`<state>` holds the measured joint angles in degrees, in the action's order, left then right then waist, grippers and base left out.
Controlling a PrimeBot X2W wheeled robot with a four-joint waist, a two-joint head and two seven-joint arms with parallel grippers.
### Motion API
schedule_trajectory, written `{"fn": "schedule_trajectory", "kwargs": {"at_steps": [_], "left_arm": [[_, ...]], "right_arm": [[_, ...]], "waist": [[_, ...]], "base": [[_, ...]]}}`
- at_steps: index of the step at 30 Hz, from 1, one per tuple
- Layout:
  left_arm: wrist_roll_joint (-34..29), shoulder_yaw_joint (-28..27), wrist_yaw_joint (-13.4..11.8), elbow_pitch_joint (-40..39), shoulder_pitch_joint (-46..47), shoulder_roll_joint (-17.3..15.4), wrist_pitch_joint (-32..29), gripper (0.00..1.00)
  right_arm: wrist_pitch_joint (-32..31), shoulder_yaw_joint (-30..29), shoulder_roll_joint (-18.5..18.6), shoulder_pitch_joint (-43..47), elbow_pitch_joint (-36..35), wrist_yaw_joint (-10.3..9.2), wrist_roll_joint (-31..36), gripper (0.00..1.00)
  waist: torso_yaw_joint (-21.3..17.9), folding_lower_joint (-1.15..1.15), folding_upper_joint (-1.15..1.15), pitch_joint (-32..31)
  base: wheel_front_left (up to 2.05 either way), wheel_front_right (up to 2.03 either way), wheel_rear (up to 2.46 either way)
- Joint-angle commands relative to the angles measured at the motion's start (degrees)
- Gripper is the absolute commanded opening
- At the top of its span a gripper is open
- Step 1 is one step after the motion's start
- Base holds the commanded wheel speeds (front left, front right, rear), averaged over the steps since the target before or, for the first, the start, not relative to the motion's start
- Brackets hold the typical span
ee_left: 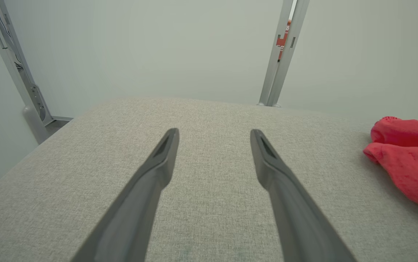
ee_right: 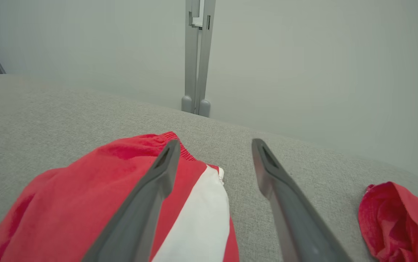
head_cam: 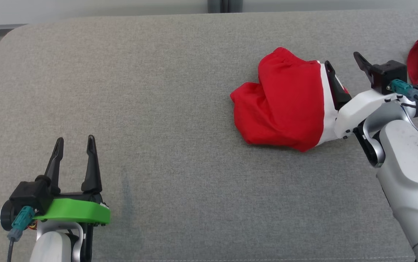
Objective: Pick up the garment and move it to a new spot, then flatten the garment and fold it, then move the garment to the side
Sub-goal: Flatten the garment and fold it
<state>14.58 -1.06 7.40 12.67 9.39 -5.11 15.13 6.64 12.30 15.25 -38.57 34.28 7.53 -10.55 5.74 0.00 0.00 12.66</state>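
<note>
Red garment (head_cam: 282, 98) with white side stripe — crumpled in a loose heap, unfolded — lying right of centre on grey cushion (head_cam: 158, 109).

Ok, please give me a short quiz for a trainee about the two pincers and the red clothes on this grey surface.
1. True or false: the right pincer is shut on the red-and-white garment.
2. Which pincer is nearer that garment? A) left pincer B) right pincer
3. Fill in: the garment's stripe is ____.
Key: 1 false; 2 B; 3 white.
</note>
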Motion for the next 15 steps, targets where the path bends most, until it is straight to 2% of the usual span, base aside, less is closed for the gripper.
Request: {"fn": "schedule_trajectory", "kwargs": {"at_steps": [1, 6, 14, 15], "left_arm": [[0.5, 0.2, 0.2, 0.1, 1.2, 0.1, 0.0, 1.0], [0.9, 0.6, 0.2, 0.3, 2.4, 0.4, 0.0, 1.0], [1.3, 0.8, 0.2, 1.0, 3.8, 0.6, 0.0, 1.0], [1.3, 0.7, 0.2, 1.0, 3.8, 0.6, 0.0, 1.0]], "right_arm": [[0.0, 0.6, 0.5, -1.5, 2.1, -0.09, -0.5, 1.0], [-0.6, 2.0, 1.2, -5.5, 10.4, -0.1, -1.5, 1.0], [-1.4, 3.9, -1.5, -7.1, 21.7, -0.09, -8.7, 0.99], [-1.3, 4.3, -1.5, -6.9, 22.4, -0.09, -9.3, 0.74]], "waist": [[1.3, 0.0, 0.0, 1.4], [2.4, 0.0, 0.0, 2.9], [3.8, 0.0, 0.0, 4.1], [3.8, 0.0, 0.0, 4.1]], "base": [[0.0, 0.0, 0.0], [0.0, 0.0, 0.0], [0.0, 0.0, 0.0], [0.0, 0.0, 0.0]]}}
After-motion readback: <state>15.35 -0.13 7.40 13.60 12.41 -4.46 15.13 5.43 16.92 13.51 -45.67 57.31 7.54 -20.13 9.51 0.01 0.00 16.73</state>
